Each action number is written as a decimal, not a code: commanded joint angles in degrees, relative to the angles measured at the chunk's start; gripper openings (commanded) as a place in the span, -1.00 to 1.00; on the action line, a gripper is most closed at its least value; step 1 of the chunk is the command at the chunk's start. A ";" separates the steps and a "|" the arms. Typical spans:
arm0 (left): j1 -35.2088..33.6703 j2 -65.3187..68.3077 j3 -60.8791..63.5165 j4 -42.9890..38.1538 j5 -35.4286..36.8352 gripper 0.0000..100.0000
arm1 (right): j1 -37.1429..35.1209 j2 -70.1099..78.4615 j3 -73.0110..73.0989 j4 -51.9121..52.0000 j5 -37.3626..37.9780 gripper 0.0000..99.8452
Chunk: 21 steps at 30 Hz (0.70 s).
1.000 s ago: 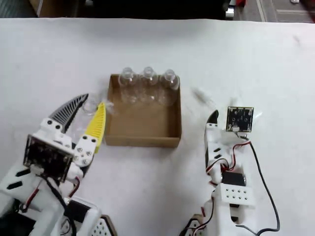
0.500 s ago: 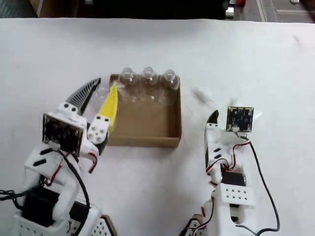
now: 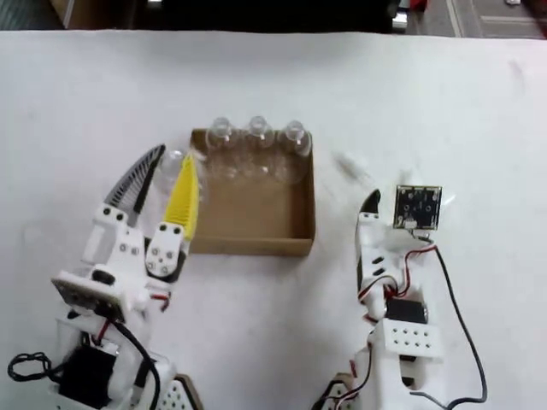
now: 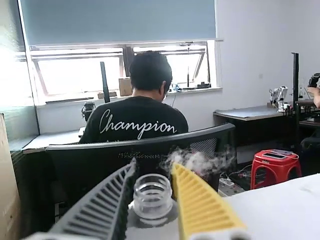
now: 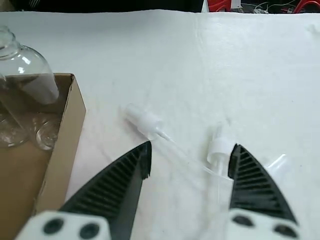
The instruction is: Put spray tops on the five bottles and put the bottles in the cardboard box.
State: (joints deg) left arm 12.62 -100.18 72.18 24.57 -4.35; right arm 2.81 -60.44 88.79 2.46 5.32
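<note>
My left gripper (image 3: 173, 156) is shut on a clear bottle (image 3: 172, 169) just outside the left wall of the cardboard box (image 3: 256, 243), near its far corner. The bottle's open neck (image 4: 151, 194) sits between the grey and yellow fingers, with no spray top on it. Three clear bottles (image 3: 256, 149) stand along the box's far wall. My right gripper (image 5: 192, 155) is open low over the table, right of the box. Two white spray tops lie ahead of it, one (image 5: 145, 120) farther off and one (image 5: 220, 149) beside the black finger (image 5: 247, 172).
White cloth covers the table (image 3: 427, 94), with open room behind and to the right of the box. The near half of the box floor (image 3: 248, 213) is bare. Both arm bases stand at the front edge.
The left gripper has carried the bottle from the box's left side toward its far left corner, and its wrist has swung back and down toward the table's front. The right arm has kept still.
</note>
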 commanded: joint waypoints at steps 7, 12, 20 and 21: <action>-0.40 -1.54 0.26 -2.81 -0.70 -0.96 | -0.04 -0.31 -0.26 -1.19 0.79 -0.55; -0.57 -1.45 3.96 -9.58 -0.62 -0.96 | -0.04 -0.31 -0.26 -1.01 0.79 -0.55; -0.40 -1.45 15.12 -19.69 -0.88 -0.96 | 0.13 -0.31 -0.26 -1.01 0.79 -0.55; -0.40 -1.45 16.88 -19.87 -0.70 -0.96 | 0.13 -0.31 -0.26 -1.01 0.79 -0.55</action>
State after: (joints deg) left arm 12.53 -101.23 84.84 7.78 -4.70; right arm 2.81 -60.44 88.79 2.46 5.32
